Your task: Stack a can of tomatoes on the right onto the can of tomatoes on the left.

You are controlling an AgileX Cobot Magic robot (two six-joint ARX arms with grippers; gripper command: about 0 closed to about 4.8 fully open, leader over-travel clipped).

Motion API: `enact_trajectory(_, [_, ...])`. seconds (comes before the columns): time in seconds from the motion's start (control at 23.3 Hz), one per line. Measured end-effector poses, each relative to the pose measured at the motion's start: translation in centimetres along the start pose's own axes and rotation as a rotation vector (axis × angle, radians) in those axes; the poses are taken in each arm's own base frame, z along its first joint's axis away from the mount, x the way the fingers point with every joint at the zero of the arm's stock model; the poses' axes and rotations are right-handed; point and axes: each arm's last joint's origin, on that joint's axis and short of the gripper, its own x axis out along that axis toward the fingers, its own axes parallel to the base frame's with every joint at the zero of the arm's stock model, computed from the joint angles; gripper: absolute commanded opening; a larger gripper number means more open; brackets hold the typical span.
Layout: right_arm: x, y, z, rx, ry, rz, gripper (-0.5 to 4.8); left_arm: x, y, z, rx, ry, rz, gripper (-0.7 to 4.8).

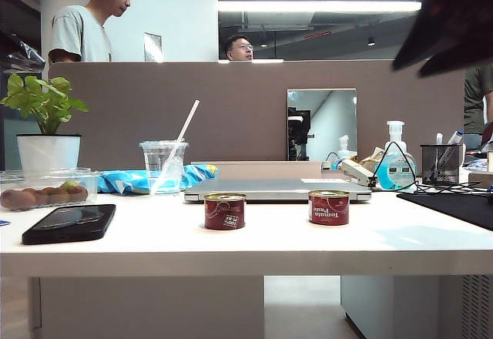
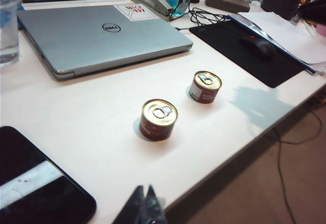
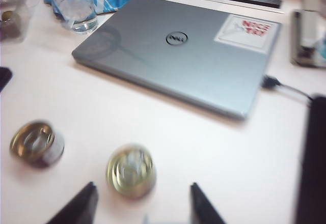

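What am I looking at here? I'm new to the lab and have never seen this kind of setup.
It is a two-armed robot at a white table. One picture comes from a camera facing the table; the other two come from cameras on the arms' wrists, looking down.

On the table stand two small tomato cans: the left can and the right can, apart from each other, in front of a closed laptop. A phone, a plastic cup and a plant are also there.

The right gripper is moving high up, to the right of the right can, jaws open. Of the left gripper only dark tips show. Nothing is held.
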Motion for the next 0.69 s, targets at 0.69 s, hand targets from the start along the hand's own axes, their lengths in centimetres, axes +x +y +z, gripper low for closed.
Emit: enact_trajectory(0.69, [12.8,1.0,-0.8,-0.007,0.209,0.125,4.33,0.0,0.0,0.0,0.011,-0.001,-0.005,-0.04])
